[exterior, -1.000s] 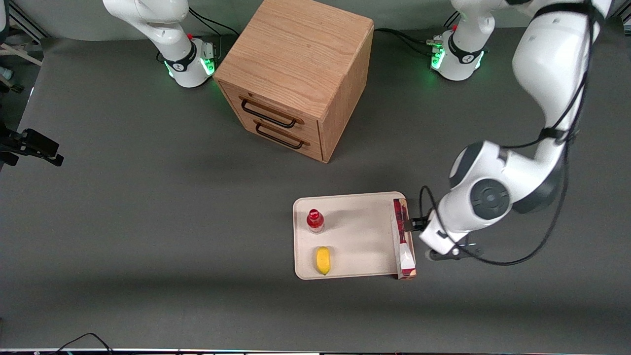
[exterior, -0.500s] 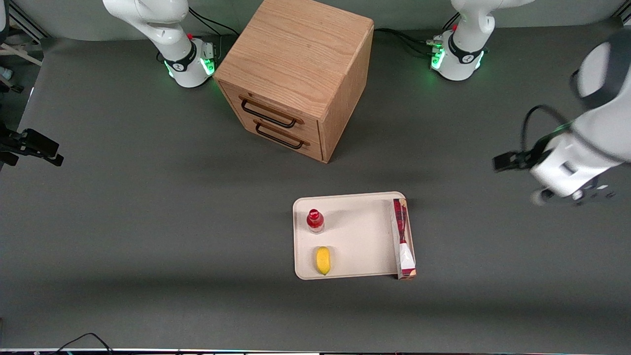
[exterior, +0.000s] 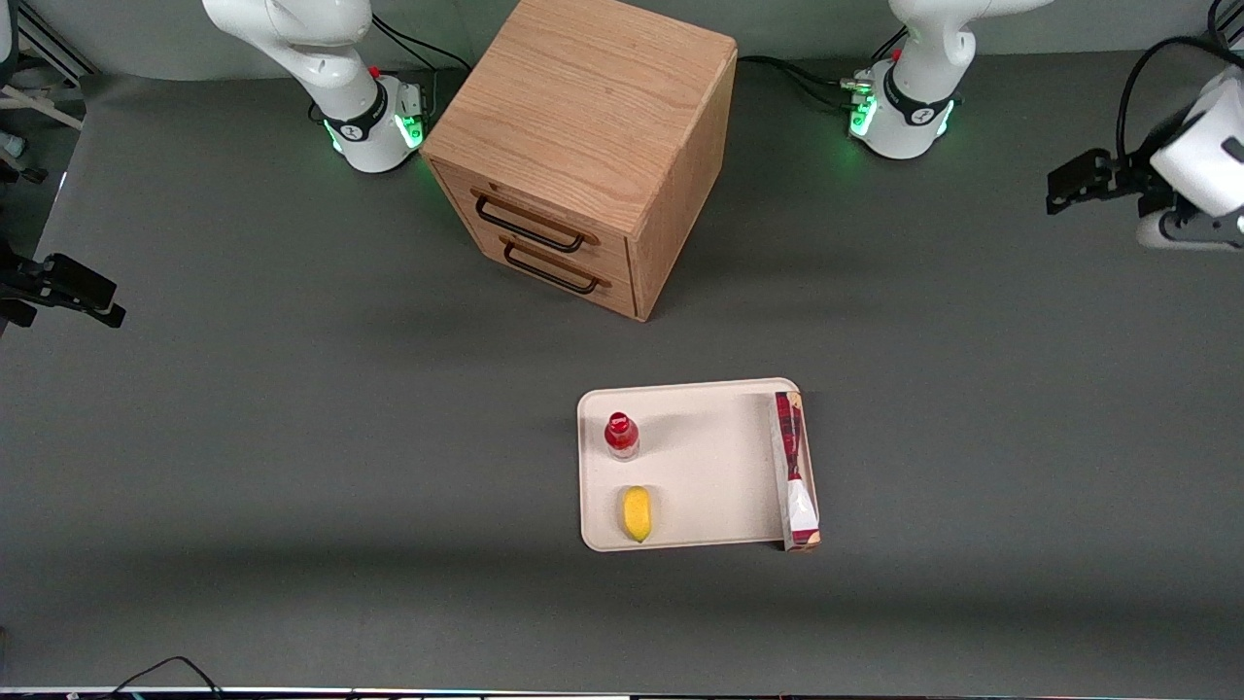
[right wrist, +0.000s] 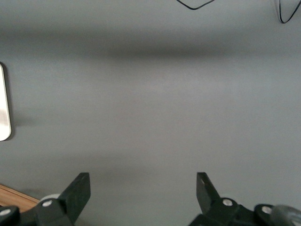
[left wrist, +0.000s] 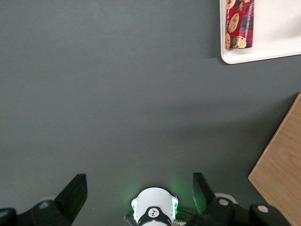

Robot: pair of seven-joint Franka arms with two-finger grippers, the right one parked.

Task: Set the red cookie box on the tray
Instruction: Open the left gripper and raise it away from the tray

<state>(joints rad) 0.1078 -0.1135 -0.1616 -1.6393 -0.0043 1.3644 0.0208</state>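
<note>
The red cookie box lies lengthwise on the cream tray, along the short edge toward the working arm's end of the table. Its near end reaches the tray's corner. The left arm's gripper hangs high over bare table, far from the tray, toward the working arm's end and farther from the front camera. In the left wrist view the gripper is open with nothing between its fingers, and one end of the cookie box shows on the tray.
A red-capped bottle and a yellow fruit sit on the tray's other half. The wooden drawer cabinet stands farther from the front camera. The working arm's base stands beside the cabinet; the wrist view shows this base under the gripper.
The gripper has drawn away from the cookie box, rising and swinging toward the working arm's end of the table. The box stays where it lay on the tray.
</note>
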